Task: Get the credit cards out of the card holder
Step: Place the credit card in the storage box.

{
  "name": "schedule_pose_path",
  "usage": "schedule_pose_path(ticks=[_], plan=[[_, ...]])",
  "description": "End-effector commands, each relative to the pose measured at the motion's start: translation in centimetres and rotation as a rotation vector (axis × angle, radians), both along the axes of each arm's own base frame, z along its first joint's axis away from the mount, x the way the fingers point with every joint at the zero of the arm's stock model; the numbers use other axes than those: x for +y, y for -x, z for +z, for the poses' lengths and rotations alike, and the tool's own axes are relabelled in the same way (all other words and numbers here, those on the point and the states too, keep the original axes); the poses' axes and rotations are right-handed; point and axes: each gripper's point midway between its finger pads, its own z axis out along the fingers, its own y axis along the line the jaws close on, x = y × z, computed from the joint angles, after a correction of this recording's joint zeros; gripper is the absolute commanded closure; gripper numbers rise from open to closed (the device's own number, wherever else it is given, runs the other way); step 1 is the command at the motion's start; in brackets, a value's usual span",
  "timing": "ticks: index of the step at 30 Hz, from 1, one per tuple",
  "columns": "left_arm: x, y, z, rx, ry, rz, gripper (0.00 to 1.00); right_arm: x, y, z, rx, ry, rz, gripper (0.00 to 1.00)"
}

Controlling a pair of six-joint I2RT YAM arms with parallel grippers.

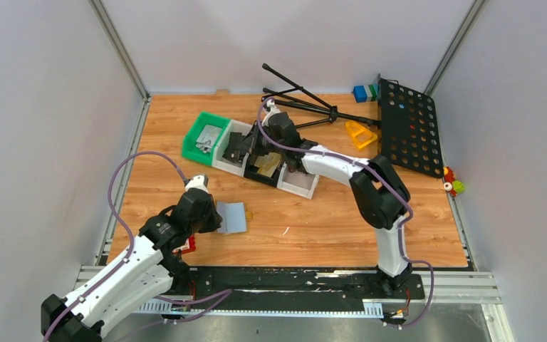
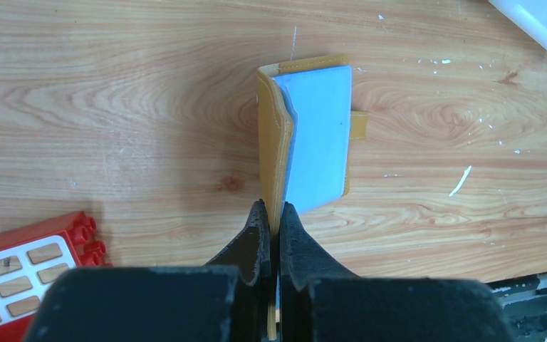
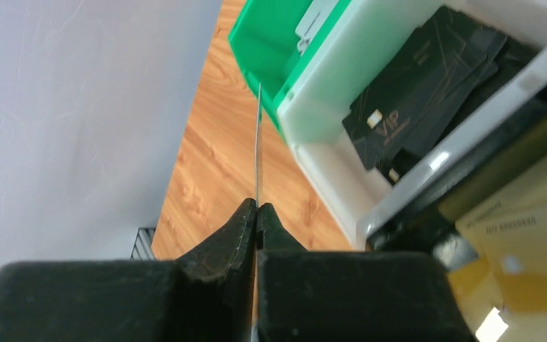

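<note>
Two pinches were going on at once. The left gripper (image 2: pixel 274 214) had its jaws pressed together on the near end of the holder (image 2: pixel 313 135), clamping the mustard flap that stood up on edge, while the other half hung open above the table (image 2: pixel 114 107) straight ahead of the fingers. From the top view the holder was over the front left of the table, just beside that gripper and well apart from the bins. The right gripper (image 3: pixel 257 210) was squeezed shut on a thin card (image 3: pixel 258 142) that poked straight out past the fingertips, up near the green bin (image 3: pixel 256 43) and the white bin (image 3: pixel 327 92). That card showed edge-on only, so I couldn't tell its colour or face. The holder's near end was tucked behind the left fingers, and I couldn't make out whether anything sat in its pockets. A few gold cards (image 3: pixel 520 235) lay in a dark tray at the lower right of the right wrist view, blurry and cut off by the frame. The holder itself was open, pale blue lining facing up, mustard stitched border, a little tab sticking out the far side.
</note>
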Motion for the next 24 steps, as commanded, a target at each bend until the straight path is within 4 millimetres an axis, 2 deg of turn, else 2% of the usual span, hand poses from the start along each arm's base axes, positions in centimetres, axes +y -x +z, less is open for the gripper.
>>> schedule_pose_path(ticks=[1, 5, 7, 10, 11, 14, 17, 22, 24], plan=[[0.2, -1.2, 1.6, -0.058, 0.004, 0.033, 1.00, 1.9, -4.1, 0.7, -0.075, -0.035, -0.048, 0.98], [0.3, -1.4, 1.6, -0.062, 0.002, 0.040, 1.00, 3.1, -6.1, -0.7, -0.098, -0.007, -0.060, 0.93], [0.2, -1.4, 1.6, -0.063, 0.000, 0.035, 1.00, 3.1, -6.9, -0.9, -0.104, 0.001, -0.075, 0.87], [-0.3, -1.5, 1.7, -0.063, 0.005, 0.011, 1.00, 2.9, -6.9, 0.7, -0.168, -0.015, -0.060, 0.64], [-0.5, -1.5, 1.7, -0.065, 0.009, -0.009, 1.00, 2.6, -6.7, 1.5, -0.190, -0.014, -0.054, 0.59], [-1.8, -1.4, 1.8, -0.068, 0.040, -0.081, 1.00, 1.3, -5.5, 4.2, -0.251, -0.002, -0.030, 0.49], [-2.7, -1.3, 1.7, -0.071, 0.077, -0.114, 1.00, -0.7, -3.3, 6.2, -0.298, 0.018, -0.014, 0.43], [-4.3, -1.0, 1.0, -0.061, 0.144, -0.171, 1.00, -5.9, 0.5, 8.9, -0.352, 0.073, -0.073, 0.28], [-5.1, -0.7, 0.8, -0.053, 0.176, -0.205, 1.00, -7.8, 1.9, 9.1, -0.364, 0.092, -0.094, 0.21]])
